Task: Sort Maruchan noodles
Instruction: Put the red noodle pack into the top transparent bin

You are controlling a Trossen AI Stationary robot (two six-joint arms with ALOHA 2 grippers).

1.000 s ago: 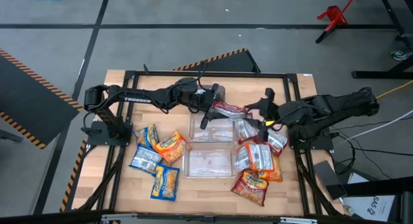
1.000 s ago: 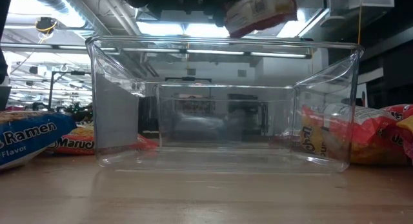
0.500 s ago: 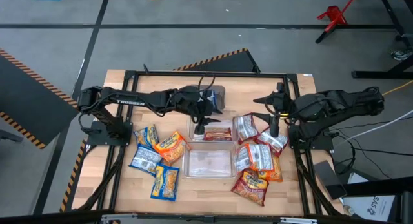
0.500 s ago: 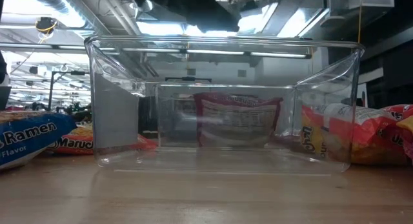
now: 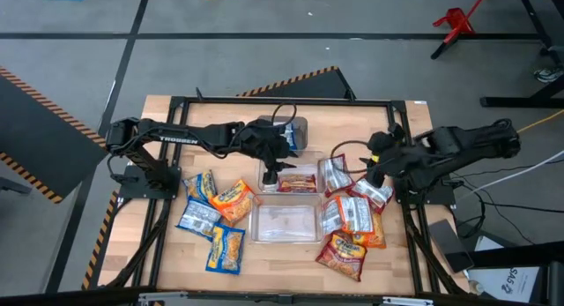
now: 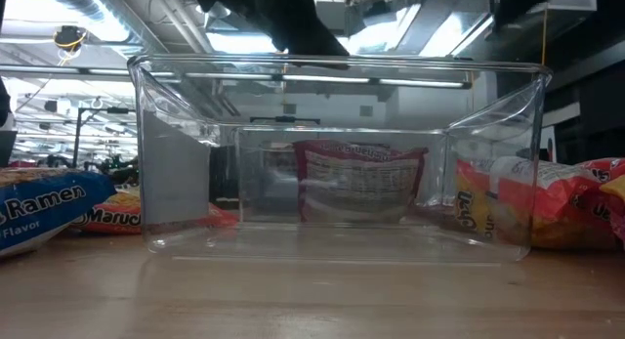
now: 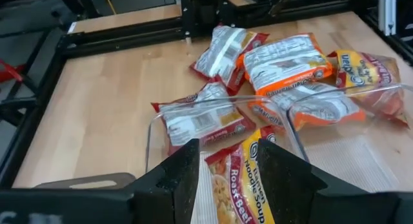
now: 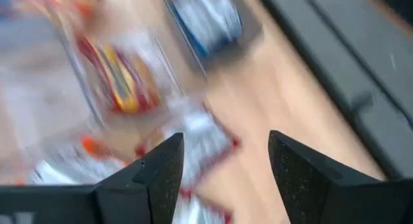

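Red packet [image 5: 297,180] was dropped in the far bin [image 5: 264,188]; left gripper [image 5: 270,174], released above it, best lifted straight clear.

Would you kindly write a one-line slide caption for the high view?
Left claw open over a red ramen packet in the far clear bin; right claw above the right-side pile.

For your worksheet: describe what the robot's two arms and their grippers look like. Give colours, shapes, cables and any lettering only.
Both arms are dark, slim and jointed. The left arm carries white TROSSEN lettering along one link. A black cable loops over its wrist. The left gripper has two broad, flat, matte black fingers. The right gripper has the same black fingers. The right arm shows no readable lettering.
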